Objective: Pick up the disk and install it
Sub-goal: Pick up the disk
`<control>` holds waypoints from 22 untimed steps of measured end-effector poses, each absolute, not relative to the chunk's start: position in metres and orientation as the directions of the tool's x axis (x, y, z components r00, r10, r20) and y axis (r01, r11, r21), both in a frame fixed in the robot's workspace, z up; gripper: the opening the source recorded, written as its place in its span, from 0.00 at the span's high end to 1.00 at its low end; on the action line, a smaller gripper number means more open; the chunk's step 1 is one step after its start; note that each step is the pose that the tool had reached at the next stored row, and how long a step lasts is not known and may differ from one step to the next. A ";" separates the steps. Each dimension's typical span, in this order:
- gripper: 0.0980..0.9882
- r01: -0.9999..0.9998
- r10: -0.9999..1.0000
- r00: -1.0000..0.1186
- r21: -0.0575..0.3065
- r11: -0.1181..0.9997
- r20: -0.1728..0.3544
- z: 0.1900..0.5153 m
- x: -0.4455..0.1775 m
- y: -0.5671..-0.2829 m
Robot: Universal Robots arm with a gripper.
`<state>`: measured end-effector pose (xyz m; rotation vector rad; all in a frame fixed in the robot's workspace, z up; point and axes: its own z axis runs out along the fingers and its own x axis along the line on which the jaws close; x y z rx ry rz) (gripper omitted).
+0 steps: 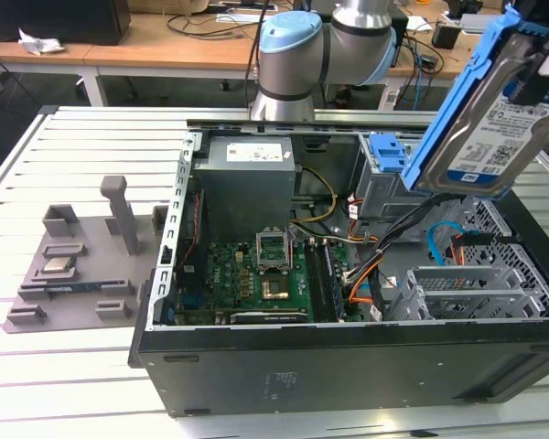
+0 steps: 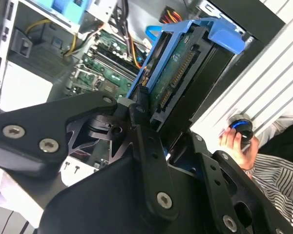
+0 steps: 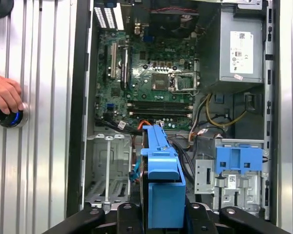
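The claw [image 2: 158, 124] is clamped on the flat silver hard disk in its bright blue plastic frame [image 1: 494, 119]. The disk's long axis runs straight out from the fingers. It hangs tilted above the open black computer case [image 1: 348, 366] at the exterior view's right. The grey metal drive cage with a blue latch [image 1: 384, 178] sits just below it, to its left.

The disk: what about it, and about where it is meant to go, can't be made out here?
- Exterior view: the disk is cut off at the picture's top right corner, and it covers part of the drive cage.
- Second wrist view: the gripper, shut on the disk, hides its lower end; its label faces away.
- First wrist view: the disk is edge-on, so its label cannot be seen.
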<state>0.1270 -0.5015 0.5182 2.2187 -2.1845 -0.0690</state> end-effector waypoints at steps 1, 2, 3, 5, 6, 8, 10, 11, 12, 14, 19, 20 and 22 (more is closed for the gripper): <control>0.70 -0.999 -1.000 0.015 0.050 -0.016 -0.012 0.518 0.127 -0.506; 0.70 -0.999 -1.000 0.015 0.050 -0.016 -0.012 0.518 0.127 -0.510; 0.70 -0.999 -1.000 0.015 0.050 -0.016 -0.012 0.518 0.127 -0.515; 0.70 -0.999 -1.000 0.015 0.050 -0.016 -0.011 0.518 0.127 -0.523; 0.70 -0.999 -1.000 0.015 0.050 -0.016 -0.011 0.518 0.127 -0.529; 0.70 -0.999 -1.000 0.015 0.050 -0.016 -0.009 0.518 0.127 -0.537; 0.70 -0.999 -1.000 0.015 0.051 -0.015 -0.005 0.518 0.127 -0.548; 0.70 -0.999 -1.000 0.015 0.051 -0.015 -0.002 0.518 0.127 -0.552; 0.70 -0.999 -1.000 0.015 0.051 -0.015 0.000 0.518 0.127 -0.554; 0.70 -0.999 -1.000 0.015 0.051 -0.015 0.010 0.517 0.127 -0.558; 0.70 -0.999 -1.000 -0.012 0.051 0.013 0.012 0.504 0.131 -0.562; 0.70 -0.999 -1.000 -0.016 0.051 0.016 0.012 0.500 0.133 -0.562; 0.70 -0.998 -1.000 -0.017 0.052 0.018 0.012 0.496 0.136 -0.561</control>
